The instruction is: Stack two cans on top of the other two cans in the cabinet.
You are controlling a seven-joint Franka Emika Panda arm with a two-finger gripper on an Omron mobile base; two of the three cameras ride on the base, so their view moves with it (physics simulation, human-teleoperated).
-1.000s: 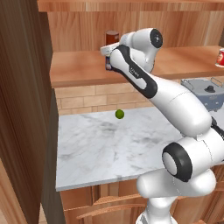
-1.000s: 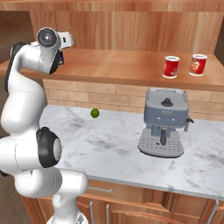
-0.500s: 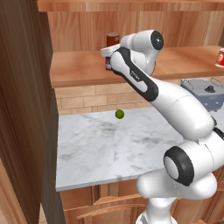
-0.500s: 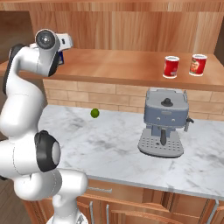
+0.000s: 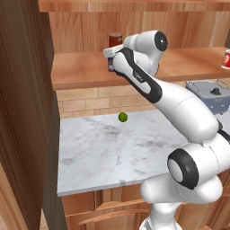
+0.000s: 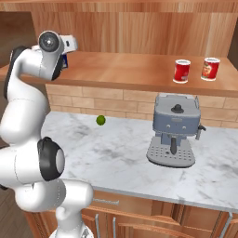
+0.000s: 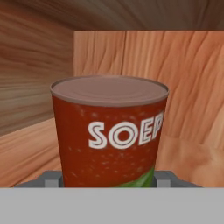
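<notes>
left base view: white arm reached to the warm brown wooden cabinet shelf [image 5: 81, 67], dark red soup can [image 5: 115, 38] above a blue tin [image 5: 110, 65]. right base view: two bright red cans [image 6: 182, 70] close together. hand view: fingers [image 7: 52, 178] pinching the dark red can; best lowered level, centred, before release.

On the cabinet [image 6: 116, 65] shelf, two red cans [image 6: 181, 70] crowd the right end, a soup can [image 7: 109, 131] the left; the middle lies open.
</notes>
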